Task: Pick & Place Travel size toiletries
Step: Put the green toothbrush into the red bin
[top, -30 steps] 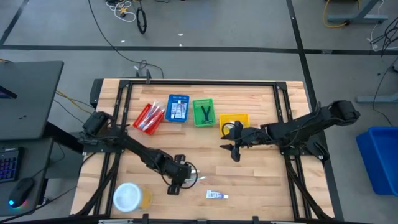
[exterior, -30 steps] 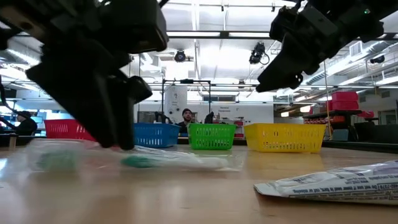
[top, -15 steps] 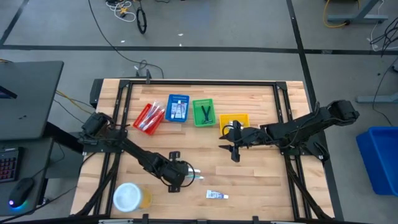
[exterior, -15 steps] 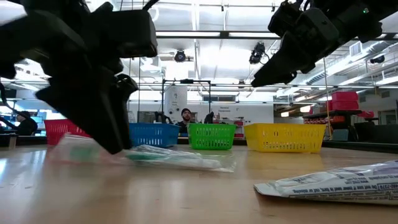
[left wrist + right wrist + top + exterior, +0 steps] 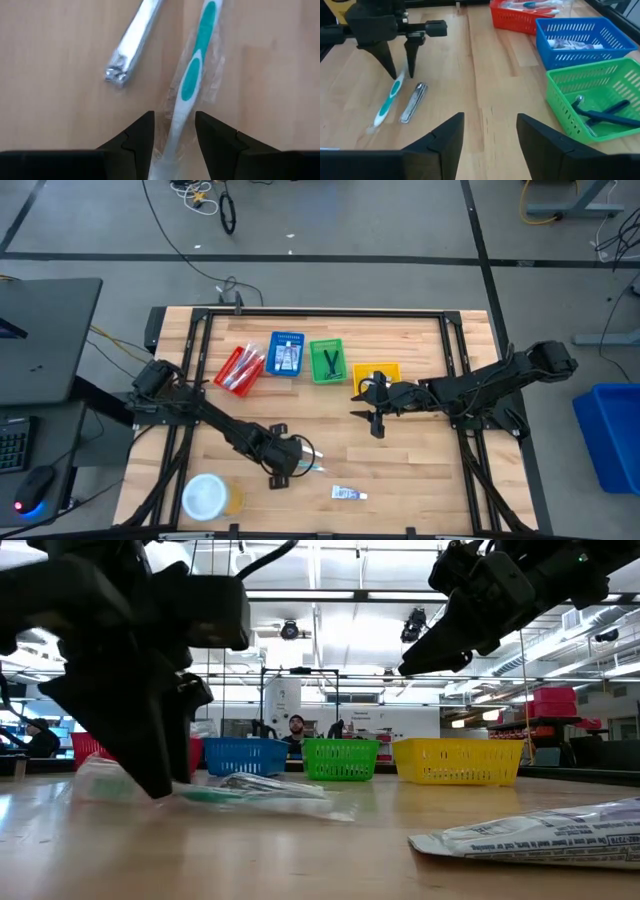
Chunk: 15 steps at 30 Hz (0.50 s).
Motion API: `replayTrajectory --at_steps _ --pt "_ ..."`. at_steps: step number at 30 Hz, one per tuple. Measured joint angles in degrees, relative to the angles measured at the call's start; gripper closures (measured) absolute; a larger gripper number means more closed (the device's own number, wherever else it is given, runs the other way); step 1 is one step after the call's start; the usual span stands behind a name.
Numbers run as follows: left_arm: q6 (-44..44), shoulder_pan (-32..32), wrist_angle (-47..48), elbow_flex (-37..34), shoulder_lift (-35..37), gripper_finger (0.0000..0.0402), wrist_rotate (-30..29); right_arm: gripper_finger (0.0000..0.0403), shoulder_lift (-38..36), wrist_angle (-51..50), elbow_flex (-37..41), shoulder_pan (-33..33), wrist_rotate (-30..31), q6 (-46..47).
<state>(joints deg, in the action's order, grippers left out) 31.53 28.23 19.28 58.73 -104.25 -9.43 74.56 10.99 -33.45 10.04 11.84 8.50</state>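
Note:
A white and teal toothbrush (image 5: 192, 75) in a clear wrapper lies flat on the table; it also shows in the high view (image 5: 312, 467). My left gripper (image 5: 175, 125) is open and points down over one white end of it, one finger on each side. A silvery nail clipper (image 5: 132, 42) lies beside the toothbrush. A white tube (image 5: 346, 494) lies nearer the table's near edge. My right gripper (image 5: 372, 418) hangs open above the table near the yellow bin, touching nothing. My left gripper comes at the toothbrush's white end (image 5: 176, 131) from above, pointing down, with its fingers (image 5: 142, 135) across the handle. The wrapper fills the gap between them. I cannot tell whether the fingers press the handle itself. The toothbrush lies on the table.
Red (image 5: 240, 368), blue (image 5: 287, 353), green (image 5: 328, 360) and yellow (image 5: 378, 374) bins stand in a row toward the far edge, several with items inside. A white-lidded yellow jar (image 5: 208, 496) stands at the near left corner. People show in the room beyond.
My left gripper has moved a little toward the far edge and has settled over the toothbrush's end. The wrapped toothbrush has slid slightly on the table. My right gripper has stayed about where it was.

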Motion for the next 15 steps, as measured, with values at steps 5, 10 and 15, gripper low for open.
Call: replayTrajectory --at_steps 5,10,15 --pt "-0.50 -0.01 3.17 -0.01 0.00 0.0249 -0.05 0.0218 0.00 0.02 0.00 0.00 -0.03 1.79" --pt "-1.95 -0.04 2.14 -1.46 0.17 0.0267 -0.45 0.0219 0.00 0.00 0.00 0.00 -0.03 3.14" --pt "-1.52 -0.07 2.15 -2.38 0.33 0.0321 -0.67 0.0215 0.00 0.02 0.00 0.00 -0.03 4.45"
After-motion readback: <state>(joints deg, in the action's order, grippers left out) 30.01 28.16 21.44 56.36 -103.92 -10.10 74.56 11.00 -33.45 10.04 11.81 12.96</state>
